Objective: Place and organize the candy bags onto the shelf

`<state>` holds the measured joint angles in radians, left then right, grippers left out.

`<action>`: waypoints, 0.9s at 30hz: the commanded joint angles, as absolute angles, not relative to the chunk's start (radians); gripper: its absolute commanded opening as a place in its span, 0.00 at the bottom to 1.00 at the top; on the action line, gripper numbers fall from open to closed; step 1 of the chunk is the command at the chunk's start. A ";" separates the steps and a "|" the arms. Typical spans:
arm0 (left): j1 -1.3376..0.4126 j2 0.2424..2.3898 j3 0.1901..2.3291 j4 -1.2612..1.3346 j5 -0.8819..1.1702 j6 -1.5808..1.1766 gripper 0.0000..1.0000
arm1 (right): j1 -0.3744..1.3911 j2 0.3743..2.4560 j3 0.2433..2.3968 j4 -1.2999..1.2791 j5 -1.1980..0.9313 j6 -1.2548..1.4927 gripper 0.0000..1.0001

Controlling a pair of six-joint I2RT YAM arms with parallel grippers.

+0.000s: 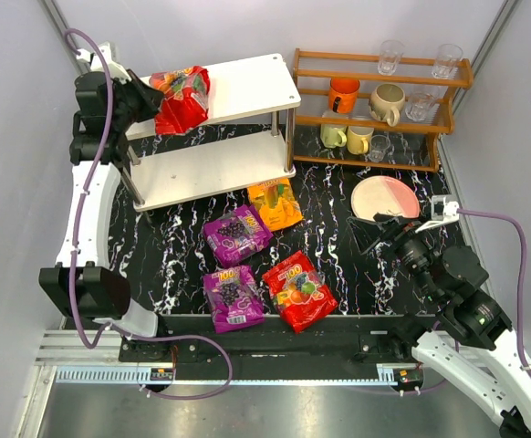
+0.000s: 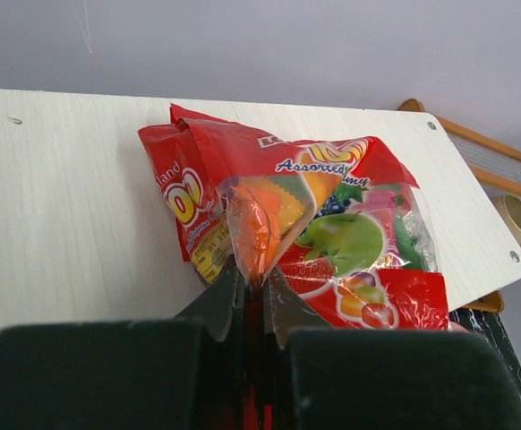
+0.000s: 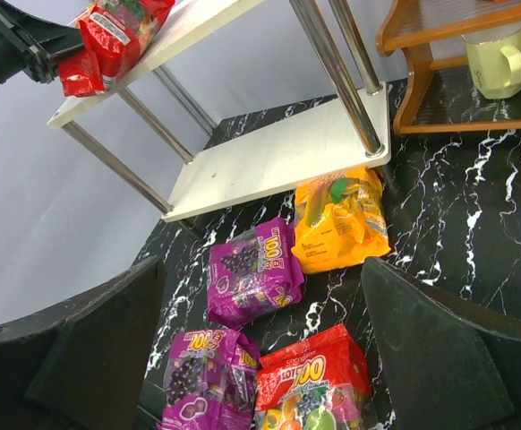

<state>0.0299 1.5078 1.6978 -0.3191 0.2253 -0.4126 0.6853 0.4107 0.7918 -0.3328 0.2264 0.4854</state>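
My left gripper is shut on a red candy bag, pinching its near edge on the top board of the white shelf. The bag lies crumpled on that board. On the black marble table lie an orange-yellow bag, two purple bags and a second red bag. My right gripper is open and empty above the table, right of these bags. Its view shows the orange-yellow bag, both purple bags and the red bag.
A brown wooden rack with mugs and glasses stands at the back right. A pink plate lies in front of it, near my right gripper. The shelf's lower board is bare. Grey walls close in both sides.
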 commanded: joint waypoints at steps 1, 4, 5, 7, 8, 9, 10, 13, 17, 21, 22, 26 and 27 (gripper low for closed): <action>0.087 1.522 1.810 -0.293 0.287 -0.408 0.00 | 0.686 0.408 0.804 -0.327 0.230 0.515 1.00; 0.119 1.523 1.815 -0.299 0.295 -0.408 0.00 | 0.686 0.402 0.796 -0.330 0.230 0.514 1.00; 0.129 1.519 1.812 -0.302 0.299 -0.411 0.00 | 0.684 0.400 0.793 -0.331 0.232 0.514 1.00; 0.155 1.514 1.802 -0.302 0.304 -0.413 0.00 | 0.684 0.399 0.792 -0.336 0.230 0.511 1.00; 0.163 1.508 1.796 -0.302 0.305 -0.413 0.00 | 0.686 0.399 0.792 -0.336 0.230 0.508 1.00; 0.169 1.503 1.790 -0.301 0.307 -0.413 0.00 | 0.684 0.400 0.792 -0.337 0.224 0.508 1.00; 0.184 1.502 1.789 -0.298 0.308 -0.410 0.00 | 0.684 0.403 0.792 -0.337 0.222 0.506 1.00; 0.207 1.503 1.801 -0.296 0.327 -0.396 0.00 | 0.686 0.406 0.788 -0.339 0.218 0.505 1.00; 0.235 1.540 1.842 -0.313 0.365 -0.385 0.00 | 0.684 0.403 0.776 -0.341 0.216 0.508 1.00; 0.242 1.571 1.874 -0.331 0.376 -0.361 0.00 | 0.684 0.403 0.769 -0.344 0.218 0.503 1.00; 0.242 1.580 1.881 -0.336 0.377 -0.351 0.00 | 0.686 0.403 0.765 -0.345 0.219 0.502 1.00; 0.247 1.598 1.894 -0.342 0.379 -0.344 0.00 | 0.684 0.394 0.759 -0.354 0.219 0.503 1.00; 0.250 1.598 1.893 -0.342 0.376 -0.344 0.00 | 0.686 0.391 0.761 -0.360 0.222 0.502 1.00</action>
<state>0.2375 1.5963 1.8301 -0.4046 0.3527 -0.3641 0.6853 0.4061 0.7620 -0.3496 0.2222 0.5034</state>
